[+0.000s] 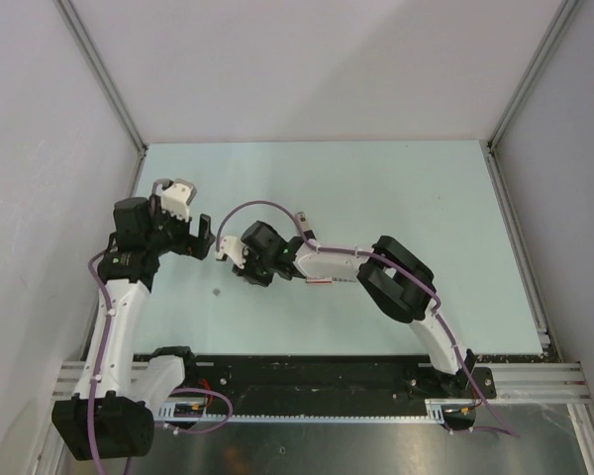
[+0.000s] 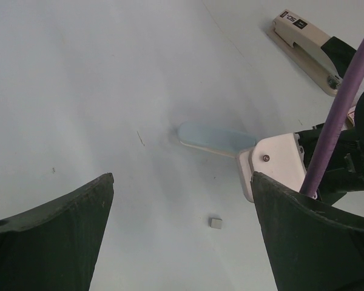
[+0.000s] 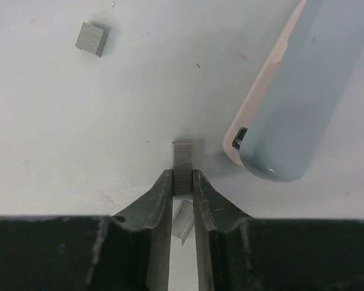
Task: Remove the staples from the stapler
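The stapler (image 2: 308, 50), beige with a black end, lies on the table at the top right of the left wrist view, apart from both grippers. My right gripper (image 3: 182, 173) is shut on a short strip of staples (image 3: 182, 159), which sticks out past the fingertips just above the table. In the top view the right gripper (image 1: 223, 251) sits mid-table, close to the left one. My left gripper (image 2: 182, 179) hangs open above the table with nothing between its fingers, and in the top view it (image 1: 190, 245) is at the left.
A pale blue rounded object with a beige underside (image 3: 291, 91) lies just right of the held strip, also seen as the blue object (image 2: 215, 136). A small staple block (image 3: 91, 38) lies to the left. Another loose staple piece (image 3: 183, 221) lies under the right fingers. Grey walls enclose the table (image 1: 376, 188).
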Motion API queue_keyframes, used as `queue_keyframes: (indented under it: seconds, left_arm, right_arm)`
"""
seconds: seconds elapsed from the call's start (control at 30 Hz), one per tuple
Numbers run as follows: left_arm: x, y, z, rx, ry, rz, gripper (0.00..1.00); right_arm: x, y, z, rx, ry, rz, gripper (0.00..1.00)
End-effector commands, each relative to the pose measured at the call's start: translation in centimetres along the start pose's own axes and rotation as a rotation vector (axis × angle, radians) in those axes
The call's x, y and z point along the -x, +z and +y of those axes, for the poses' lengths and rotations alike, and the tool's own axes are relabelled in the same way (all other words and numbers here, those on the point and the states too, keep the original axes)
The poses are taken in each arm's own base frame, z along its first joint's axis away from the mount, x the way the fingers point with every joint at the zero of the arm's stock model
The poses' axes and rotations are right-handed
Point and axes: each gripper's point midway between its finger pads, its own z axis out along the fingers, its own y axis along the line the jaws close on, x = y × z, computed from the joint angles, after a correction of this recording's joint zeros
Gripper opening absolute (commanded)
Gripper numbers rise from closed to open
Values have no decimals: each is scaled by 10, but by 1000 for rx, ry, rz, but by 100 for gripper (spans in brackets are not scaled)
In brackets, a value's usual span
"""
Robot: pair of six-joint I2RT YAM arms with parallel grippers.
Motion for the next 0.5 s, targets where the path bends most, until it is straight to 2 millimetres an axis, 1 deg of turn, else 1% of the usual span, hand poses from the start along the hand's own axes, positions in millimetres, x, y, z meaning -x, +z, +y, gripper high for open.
queue_keyframes:
  seconds: [0.0,0.1,0.17,0.27,0.33,0.4,0.47]
  left_arm:
    - [9,-9,3,20,28,-39,100]
    - [9,-11,4,29,29,-43,99]
    - [9,-12,5,37,30,-44,100]
    - [11,-15,10,71,38,-48,99]
    - [15,-20,18,118,43,-51,100]
    - [18,-23,25,156,45,-54,100]
    - [20,-27,29,181,47,-56,99]
  right_arm:
    - [8,-4,13,7,18,2,17]
    - [19,-8,16,-12,24,-24,7]
    - [29,-15,14,-37,34,-51,2]
    - [41,-27,9,-77,56,-80,0]
    - [48,-38,4,-115,75,-97,0]
    - [53,-52,-3,-169,111,-113,0]
    - [53,-67,-13,-235,166,-125,0]
